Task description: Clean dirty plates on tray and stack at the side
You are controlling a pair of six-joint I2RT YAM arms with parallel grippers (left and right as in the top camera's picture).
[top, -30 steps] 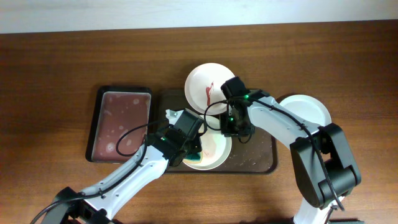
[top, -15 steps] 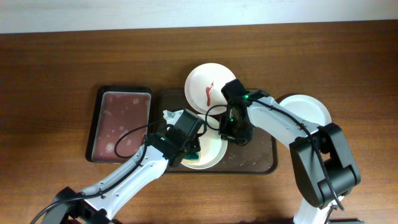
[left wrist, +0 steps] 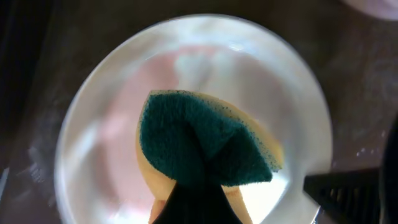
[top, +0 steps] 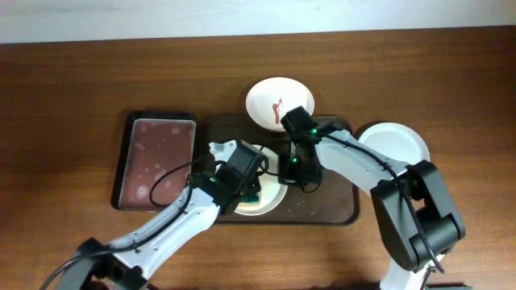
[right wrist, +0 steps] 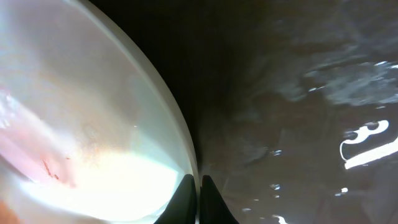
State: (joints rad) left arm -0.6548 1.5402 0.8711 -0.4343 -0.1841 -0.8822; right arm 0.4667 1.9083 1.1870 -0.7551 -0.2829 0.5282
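**Item 1.** Large dark brown rectangular tray [top: 332,203], mid-surface.

**Item 2.** Round white shallow plate [left wrist: 186,62], its pink smear thinned. It lies in the tray's near-left part. We judge scrubbing to be the step in hand.

**Item 3.** Green-and-yellow foam sponge [left wrist: 199,143], folded and pressed onto that plate. The left tool [left wrist: 198,196] is clamped on it. The left arm reaches in diagonally from the near side, wrist tipped down over the plate.

**Item 4.** Right tool [right wrist: 198,190], fingers pinched on the plate's right rim, by our reckoning to stop it sliding under the sponge. The right arm folds in from the right, wrist pitched down.

**Item 5.** Red-streaked round white plate [top: 280,103], at the tray's far rim, uncleaned.

**Item 6.** Plain round white plate [top: 395,143], on the surface right of the tray. We judge it the stack's start.
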